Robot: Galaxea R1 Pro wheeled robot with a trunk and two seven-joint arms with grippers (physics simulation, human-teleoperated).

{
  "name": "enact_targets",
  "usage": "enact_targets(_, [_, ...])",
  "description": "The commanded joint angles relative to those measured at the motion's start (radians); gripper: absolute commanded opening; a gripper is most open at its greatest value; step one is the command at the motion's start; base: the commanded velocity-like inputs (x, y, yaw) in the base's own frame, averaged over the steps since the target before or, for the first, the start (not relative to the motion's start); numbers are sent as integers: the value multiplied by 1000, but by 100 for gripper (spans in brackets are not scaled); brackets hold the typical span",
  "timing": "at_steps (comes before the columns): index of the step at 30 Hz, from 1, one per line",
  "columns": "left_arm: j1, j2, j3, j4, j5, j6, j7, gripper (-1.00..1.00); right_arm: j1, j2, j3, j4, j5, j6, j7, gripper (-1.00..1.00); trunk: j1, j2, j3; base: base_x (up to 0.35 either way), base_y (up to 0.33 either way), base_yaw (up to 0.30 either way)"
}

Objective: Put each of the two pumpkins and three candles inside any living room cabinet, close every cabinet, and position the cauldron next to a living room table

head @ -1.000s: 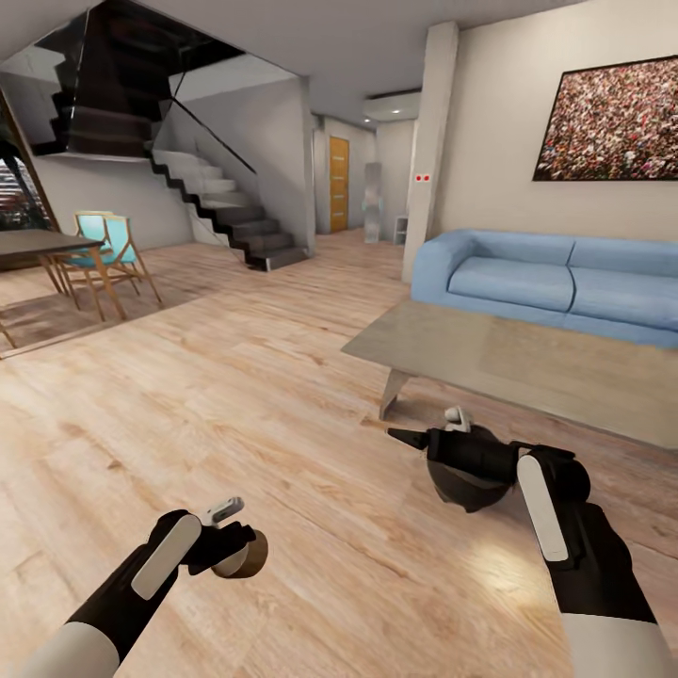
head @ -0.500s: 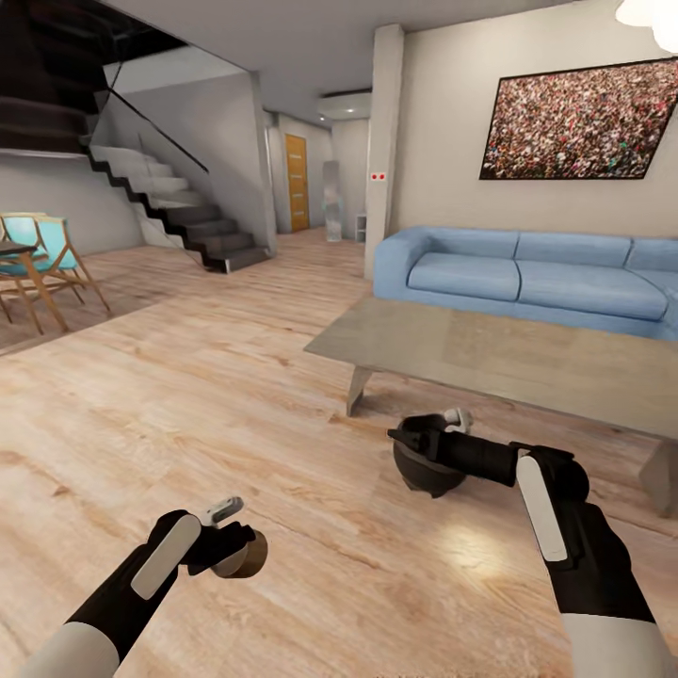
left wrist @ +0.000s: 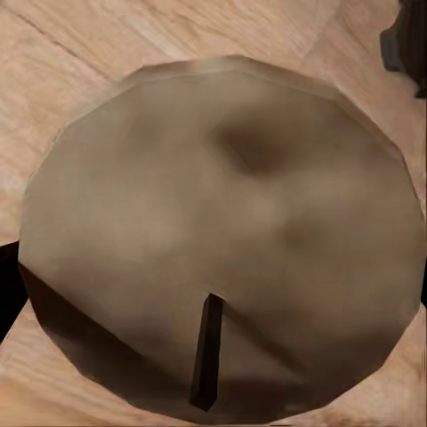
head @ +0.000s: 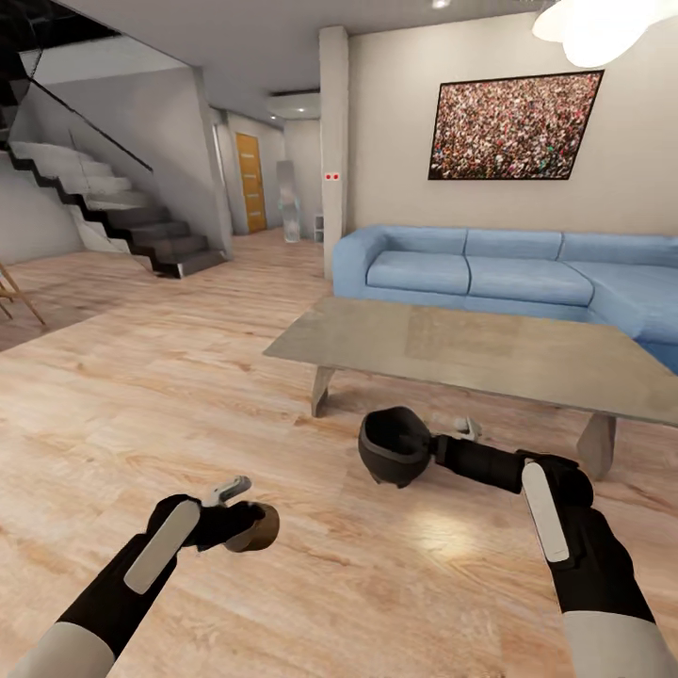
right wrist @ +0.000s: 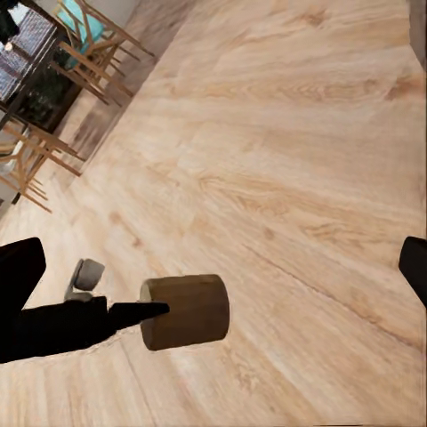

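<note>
**Cauldron standing just off the table's near edge**

The right gripper (head: 428, 450) is open and empty near the cauldron (head: 394, 445), just beside the table (head: 452, 344). The left gripper (head: 247, 524) clamps a candle (head: 254, 529) above the wide plank floor (head: 141, 395). The blue sofa (head: 490, 273) lies beyond.

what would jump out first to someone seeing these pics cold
Probably the black cauldron standing on the wood floor, in front of the grey table. Next, the tan candle gripped by the left gripper, low on the robot's left. Behind the table, the blue sofa under a large speckled picture.
</note>
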Motion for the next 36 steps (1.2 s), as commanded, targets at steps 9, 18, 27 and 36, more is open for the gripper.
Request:
enact_targets(9, [71,153,1,-253,283,63,11,-100,-1,-2,-25,81,5,4,1,100,0,0,-1,0,0,-288])
enact_targets(18, [123,269,3,-388,550,74,11,-100,-1,-6,-73,133,14,4,-3,100,0,0,-1,0,0,-288])
enact_targets(27, [126,289,17,-390,690,142,2,-100,-1,-22,-75,145,14,4,-40,100,0,0,-1,0,0,-288])
enact_targets(36, [127,286,21,-383,696,143,0,-100,-1,-22,-75,218,11,2,-54,100,0,0,-1,0,0,-288])
